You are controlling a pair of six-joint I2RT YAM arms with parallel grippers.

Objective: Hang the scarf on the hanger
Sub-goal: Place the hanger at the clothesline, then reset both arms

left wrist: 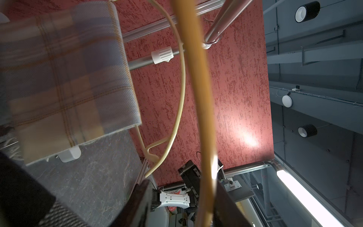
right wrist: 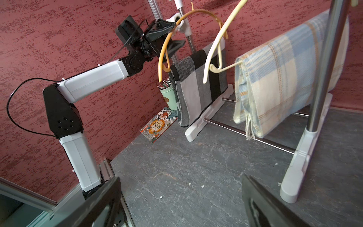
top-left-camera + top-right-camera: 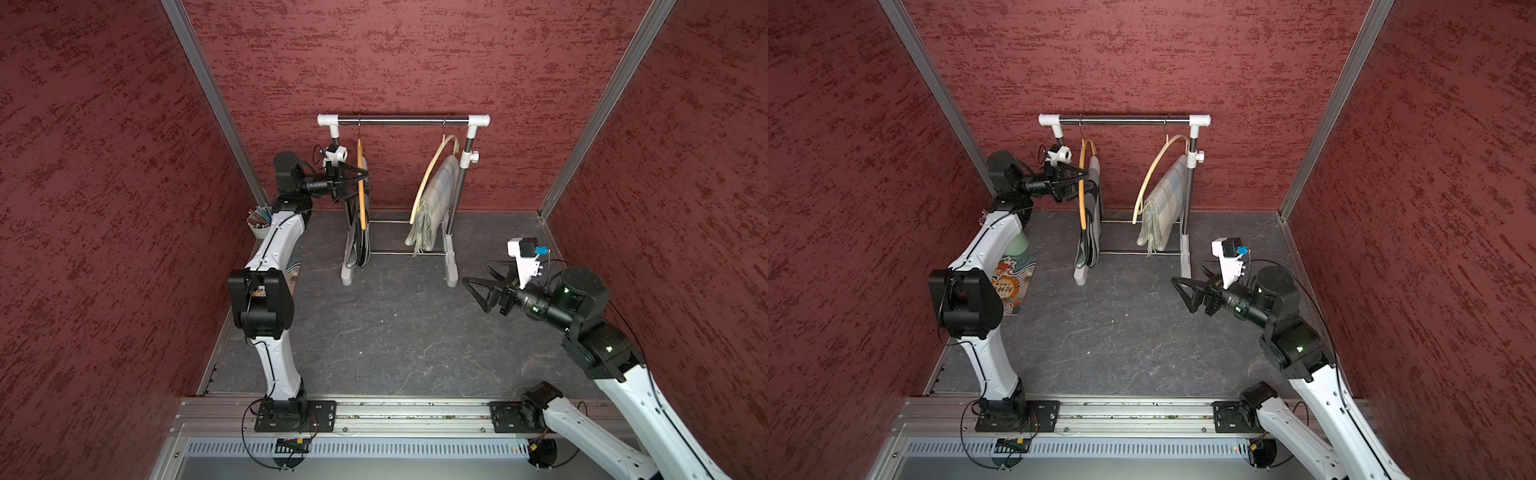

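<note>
Red wall [image 1: 235, 88] behind blurred hanger [image 1: 200, 98]; left pincer [image 1: 182, 182] cropped.

Lab test cell: red textured panels [image 3: 104, 208] in aluminium framing [image 3: 218, 104], robot arms [image 3: 272, 245] bolted to a rail [image 3: 395, 415], bare industrial ceiling [image 1: 314, 68] overhead.

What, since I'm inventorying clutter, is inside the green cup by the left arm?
A bunch of thin sticks stands in the green cup. The cup's wall hides their lower ends, and the black-and-white checked scarf covers part of the cup, so their number is unclear.
</note>
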